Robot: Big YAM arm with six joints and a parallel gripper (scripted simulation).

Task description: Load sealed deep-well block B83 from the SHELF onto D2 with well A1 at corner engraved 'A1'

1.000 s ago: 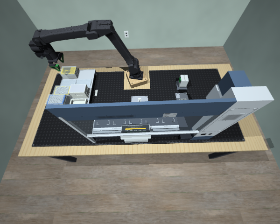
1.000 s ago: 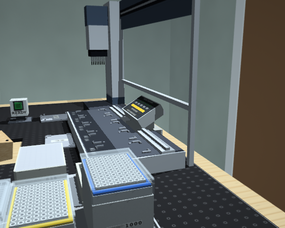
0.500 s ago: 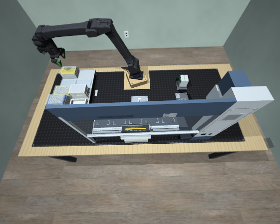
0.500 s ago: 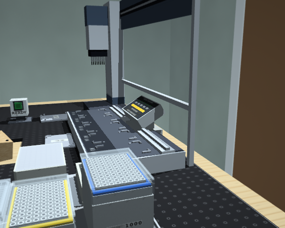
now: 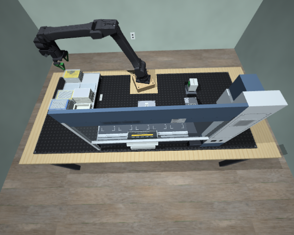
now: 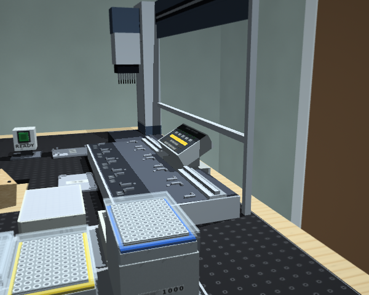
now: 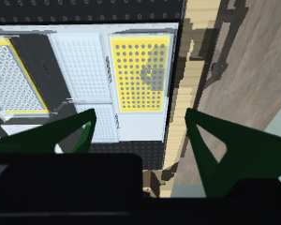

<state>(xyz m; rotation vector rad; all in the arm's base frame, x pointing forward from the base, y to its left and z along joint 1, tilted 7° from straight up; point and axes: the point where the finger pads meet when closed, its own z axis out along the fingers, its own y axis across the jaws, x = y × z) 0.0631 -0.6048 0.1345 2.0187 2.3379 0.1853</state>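
My gripper (image 5: pixel 61 61) is open and empty, hovering above the far end of the shelf (image 5: pixel 75 89). In the wrist view the green fingers frame a box with a yellow perforated top (image 7: pixel 140 72), which also shows in the overhead view (image 5: pixel 71 74). White sealed blocks (image 7: pixel 81 67) lie beside it, and one shows in the side view (image 6: pixel 52 204). I cannot read any ID label, so I cannot tell which block is B83. The deck with its corner brackets (image 5: pixel 142 127) stands empty under the gantry, as the side view also shows (image 6: pixel 143 165).
A yellow-rimmed tip rack (image 6: pixel 49 262) and a blue-rimmed tip rack (image 6: pixel 149 220) stand at the shelf's near end. The READY key (image 5: pixel 192 84) sits right of the arm's base. A grey nest (image 5: pixel 146 102) lies before the blue gantry beam (image 5: pixel 147 113). The table edge runs just beyond the shelf.
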